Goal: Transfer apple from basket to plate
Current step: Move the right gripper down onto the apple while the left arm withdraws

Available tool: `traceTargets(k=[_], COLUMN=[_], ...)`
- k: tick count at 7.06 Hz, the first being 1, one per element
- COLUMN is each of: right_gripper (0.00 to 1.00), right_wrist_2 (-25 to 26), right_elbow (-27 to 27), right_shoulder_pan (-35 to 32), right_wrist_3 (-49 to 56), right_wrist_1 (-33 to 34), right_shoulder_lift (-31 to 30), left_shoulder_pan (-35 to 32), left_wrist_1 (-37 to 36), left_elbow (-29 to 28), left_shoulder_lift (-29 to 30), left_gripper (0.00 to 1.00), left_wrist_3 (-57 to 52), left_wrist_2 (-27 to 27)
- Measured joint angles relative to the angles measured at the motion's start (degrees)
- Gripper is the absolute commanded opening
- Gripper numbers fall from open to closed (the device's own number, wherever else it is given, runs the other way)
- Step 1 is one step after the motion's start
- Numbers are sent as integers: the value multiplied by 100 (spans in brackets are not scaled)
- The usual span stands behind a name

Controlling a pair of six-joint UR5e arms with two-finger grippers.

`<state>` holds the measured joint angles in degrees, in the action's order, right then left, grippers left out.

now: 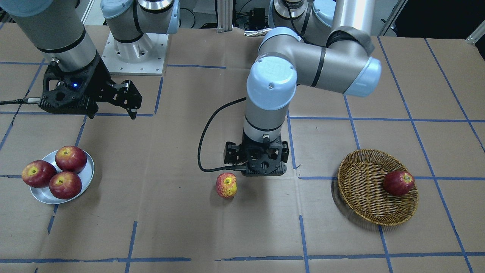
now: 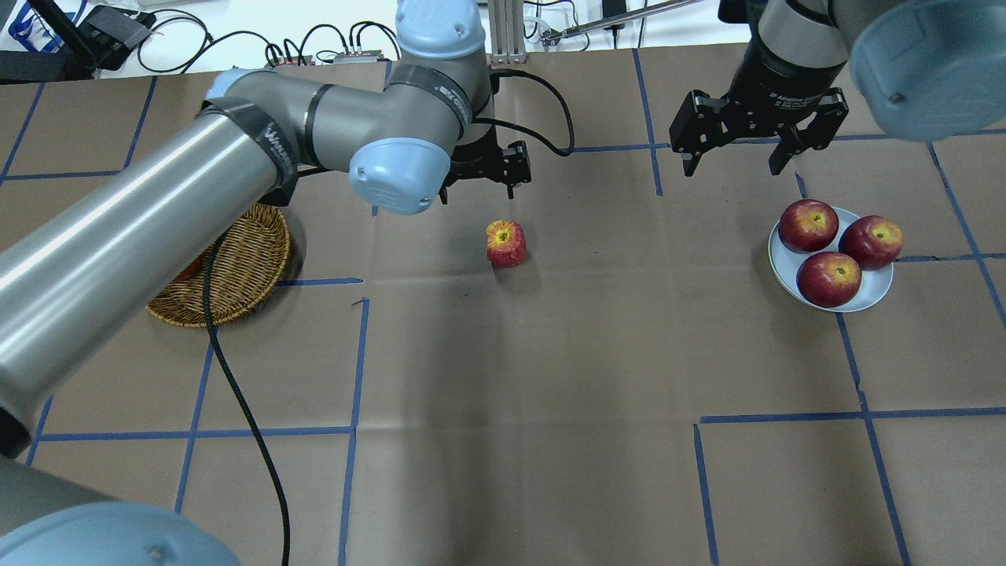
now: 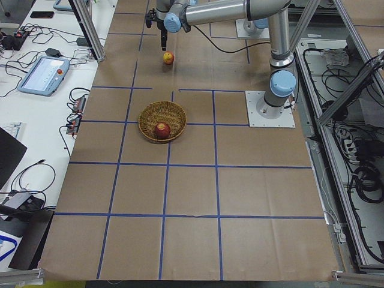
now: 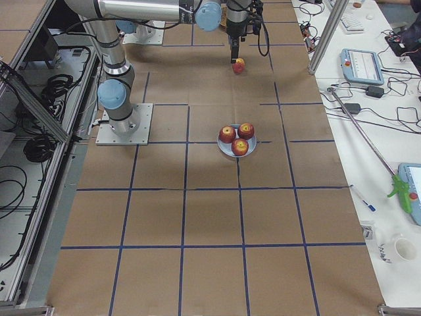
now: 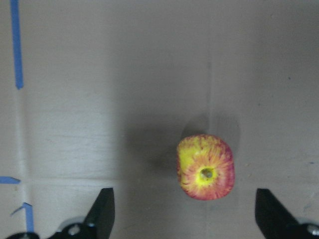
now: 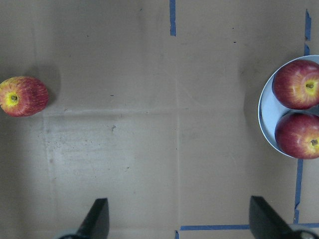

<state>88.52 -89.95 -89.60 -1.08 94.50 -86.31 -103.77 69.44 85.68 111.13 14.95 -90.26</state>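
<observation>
Dark-red apples (image 1: 71, 158), 3 of them, crowd the plate (image 1: 89, 173).

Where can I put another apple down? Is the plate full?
The plate is crowded: three apples nearly fill it. The basket has room beside its one dark apple. The table is bare between the streaky apple and the plate.

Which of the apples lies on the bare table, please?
The yellow-streaked apple near the left gripper; three darker apples sit on the plate, one in the basket.
</observation>
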Motion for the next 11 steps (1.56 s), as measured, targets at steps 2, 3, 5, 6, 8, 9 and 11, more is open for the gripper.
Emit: traceTargets(k=[2, 3, 5, 6, 8, 9, 11], right_gripper=[100, 100, 100, 100, 100, 100, 100], right_wrist_2=[2, 4, 24, 48, 27, 14, 22], right_elbow=[34, 86, 453, 672, 876, 899, 907], right_shoulder_pan=[-126, -307, -838, -1100, -1558, -1750, -2085], right_wrist_3=[-174, -389, -973, -1207, -1737, -1986, -2465], right_wrist_1=[41, 95, 179, 184, 379, 659, 1322], right_shoulder_lift=[51, 159, 591, 857, 1335, 1575, 2095], left_shoulder_pan=[464, 622, 903, 1042, 1186, 1203, 1209], left_wrist_1=[690, 1033, 1652, 1865, 2231, 2310, 2412], left_elbow=[9, 14, 18, 19, 19, 19, 18], left_shoulder_lift=[-535, -812, -1349, -1593, -1950, -2034, -2105], left_gripper=[99, 99, 99, 99, 99, 99, 99], left_wrist_3=[-636, -852, -1127, -1264, -1429, -1456, -1467], left_wrist_2=[5, -1, -23, -18, -2, 4, 7])
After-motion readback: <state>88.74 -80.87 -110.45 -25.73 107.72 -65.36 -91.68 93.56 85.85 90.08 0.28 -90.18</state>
